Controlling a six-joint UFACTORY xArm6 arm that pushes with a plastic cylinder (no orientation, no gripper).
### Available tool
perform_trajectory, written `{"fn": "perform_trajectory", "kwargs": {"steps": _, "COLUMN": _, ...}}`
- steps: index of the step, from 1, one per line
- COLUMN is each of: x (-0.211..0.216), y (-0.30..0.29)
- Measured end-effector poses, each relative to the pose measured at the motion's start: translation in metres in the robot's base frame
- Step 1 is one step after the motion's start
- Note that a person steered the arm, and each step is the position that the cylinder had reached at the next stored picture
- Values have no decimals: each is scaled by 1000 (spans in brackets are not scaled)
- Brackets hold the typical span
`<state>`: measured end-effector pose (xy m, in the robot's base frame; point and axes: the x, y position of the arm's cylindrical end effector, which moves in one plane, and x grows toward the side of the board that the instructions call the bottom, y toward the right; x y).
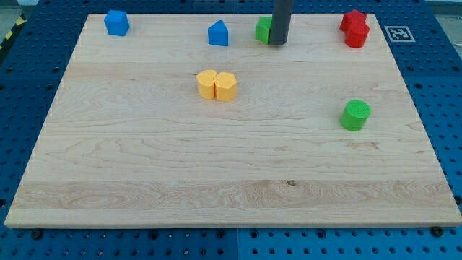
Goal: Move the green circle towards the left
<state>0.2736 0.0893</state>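
Surface (231,180): light wood board, lying on a blue perforated base (440,87) that shows on all sides. Fiducial tag (399,33) on the base off the upper right corner. Yellow-black hazard tape (10,36) at the far upper left of the frame.

No hand on this rig, so nothing to call apart or together: just a dark rod coming in from the top edge. My tip (278,43) sits on the surface near the top edge, slightly right of centre.

Green circle (355,115): right part of the frame, mid-height, upright, standing alone. It is well apart from my tip, lower and to the right of it. No contact.

Other green block (263,29): touching or just beside my tip on its left, partly hidden by the rod; shape can't be made out.

Rest of the layout:
- blue block (115,22), upper left corner, blocky
- blue house-shaped block (218,33), top, left of the rod
- two red blocks (355,29), upper right, touching each other
- two yellow blocks (216,85), left of centre, pressed side by side
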Motion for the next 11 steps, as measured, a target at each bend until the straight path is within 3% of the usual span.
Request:
{"fn": "perform_trajectory", "kwargs": {"steps": 2, "x": -8, "y": 50}}
{"fn": "perform_trajectory", "kwargs": {"steps": 3, "x": -29, "y": 51}}
{"fn": "perform_trajectory", "kwargs": {"steps": 4, "x": -29, "y": 51}}
{"fn": "perform_trajectory", "kwargs": {"steps": 5, "x": 1, "y": 55}}
{"fn": "perform_trajectory", "kwargs": {"steps": 7, "x": -10, "y": 55}}
{"fn": "perform_trajectory", "kwargs": {"steps": 11, "x": -15, "y": -7}}
